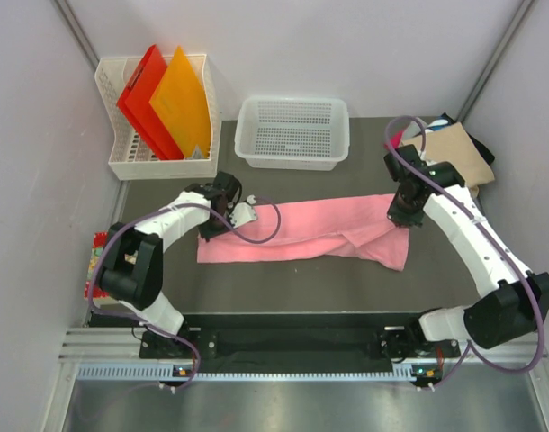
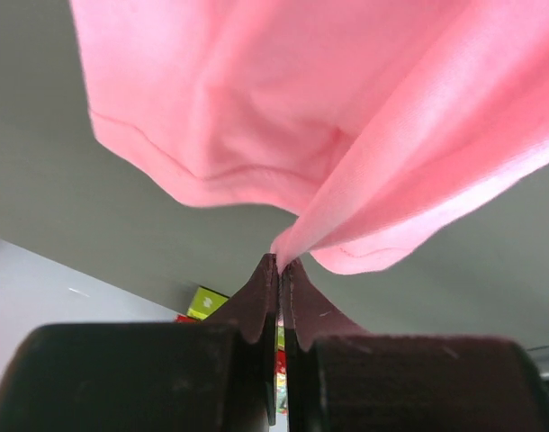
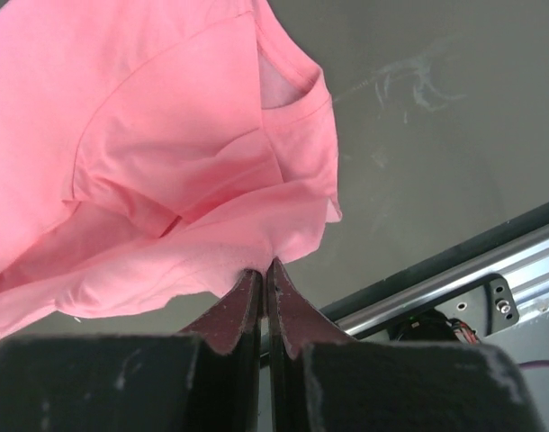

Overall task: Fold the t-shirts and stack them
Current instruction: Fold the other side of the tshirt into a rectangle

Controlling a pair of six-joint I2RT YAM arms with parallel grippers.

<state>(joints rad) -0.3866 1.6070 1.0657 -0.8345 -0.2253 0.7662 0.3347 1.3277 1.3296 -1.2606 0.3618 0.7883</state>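
A light pink t-shirt (image 1: 301, 231) lies as a long folded band across the dark mat, stretched between both arms. My left gripper (image 1: 216, 213) is shut on its left end; in the left wrist view the dark fingers (image 2: 256, 297) pinch a fold of the pink t-shirt (image 2: 256, 99). My right gripper (image 1: 402, 216) is shut on the right end, and the right wrist view shows the t-shirt (image 3: 166, 162) with a sleeve hem hanging from the gripper (image 3: 265, 266). Folded t-shirts (image 1: 454, 148), tan on top with black and magenta edges, sit at the back right.
An empty white mesh basket (image 1: 293, 132) stands at the back centre. A white rack (image 1: 129, 148) at the back left holds red (image 1: 147, 99) and orange folders (image 1: 181, 99). A colourful packet (image 1: 96, 261) lies off the mat's left edge. The metal rail (image 1: 283, 346) runs along the front.
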